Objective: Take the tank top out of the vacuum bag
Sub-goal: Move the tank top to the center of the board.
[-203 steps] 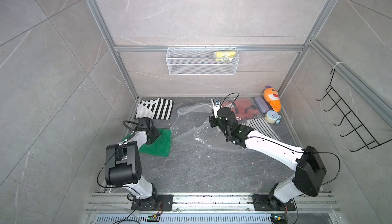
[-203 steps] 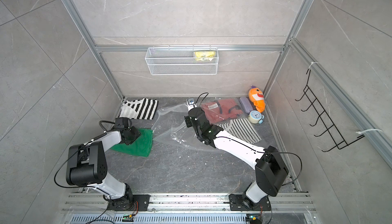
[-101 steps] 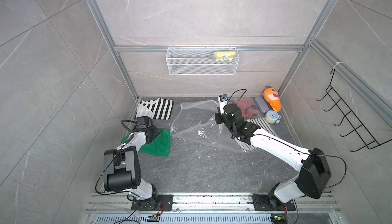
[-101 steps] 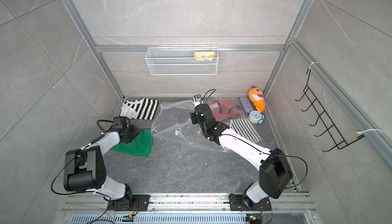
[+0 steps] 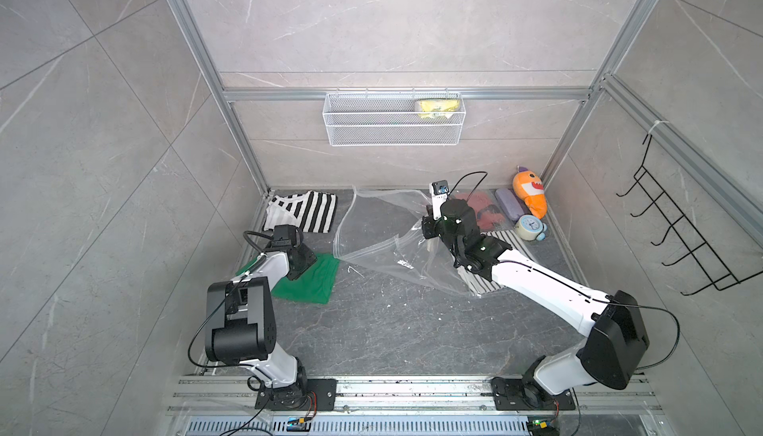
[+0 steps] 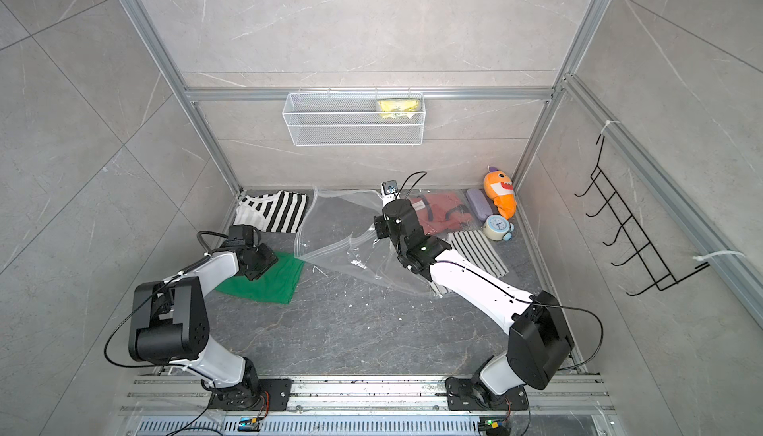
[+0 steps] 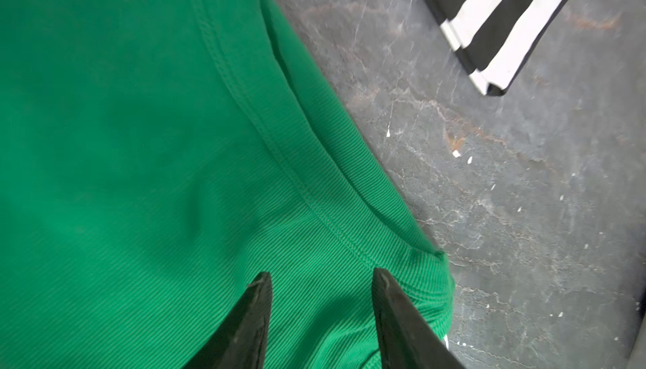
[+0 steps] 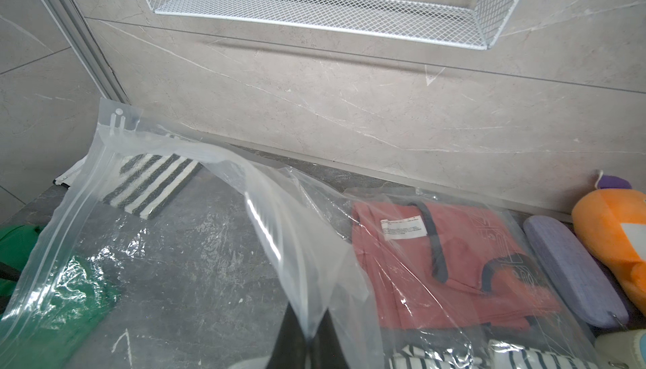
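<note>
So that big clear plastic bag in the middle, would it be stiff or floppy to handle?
Probably floppy: the vacuum bag drapes and creases from its one pinched spot rather than lying flat. Likely light: the thin film stands in a peak. Perhaps slippery, given its glossy glare.

Top views: high at the front, looking steeply down toward the white wire-mesh basket [image 5: 394, 124] [image 6: 355, 124] hung at the rear; distant, with the whole dark grey stone floor [image 5: 371, 330] in frame.
Left wrist view: very close, aimed down at green ribbed cloth [image 7: 140, 140] lying well forward of the basket, on the left arm's side.
Right wrist view: low, close over the clear crinkly plastic vacuum bag [image 8: 174, 245], facing the basket's [image 8: 332, 10] underside.
Shared: the green cloth shows in all four views, the basket in three.
</note>
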Robot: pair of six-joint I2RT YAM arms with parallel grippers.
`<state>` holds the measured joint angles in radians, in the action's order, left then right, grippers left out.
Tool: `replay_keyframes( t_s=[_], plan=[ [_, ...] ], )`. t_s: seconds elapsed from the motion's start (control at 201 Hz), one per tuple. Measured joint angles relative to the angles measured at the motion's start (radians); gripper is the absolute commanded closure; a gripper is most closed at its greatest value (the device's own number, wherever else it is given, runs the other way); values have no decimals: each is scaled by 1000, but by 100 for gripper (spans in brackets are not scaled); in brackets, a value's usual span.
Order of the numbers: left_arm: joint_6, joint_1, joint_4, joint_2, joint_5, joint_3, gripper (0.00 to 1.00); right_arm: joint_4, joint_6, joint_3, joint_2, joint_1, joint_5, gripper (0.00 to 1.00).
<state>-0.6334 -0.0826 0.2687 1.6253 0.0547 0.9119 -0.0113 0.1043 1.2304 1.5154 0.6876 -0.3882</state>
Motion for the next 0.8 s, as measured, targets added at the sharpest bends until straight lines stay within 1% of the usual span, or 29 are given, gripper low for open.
replay_keyframes(
  t_s=[0.139, 0.383, 0.647, 0.796],
  plan=[
    [-4, 24, -1, 67, -4, 19, 51, 0, 0, 0, -9, -8, 7, 100],
    [-12, 79, -37, 122, -24, 70, 52, 0, 0, 0, -14, -11, 14, 100],
    [-14, 89, -71, 192, -27, 143, 52, 0, 1, 0, -14, -11, 19, 100],
    [-14, 89, -66, 199, -42, 154, 52, 0, 1, 0, -14, -11, 19, 100]
  ],
)
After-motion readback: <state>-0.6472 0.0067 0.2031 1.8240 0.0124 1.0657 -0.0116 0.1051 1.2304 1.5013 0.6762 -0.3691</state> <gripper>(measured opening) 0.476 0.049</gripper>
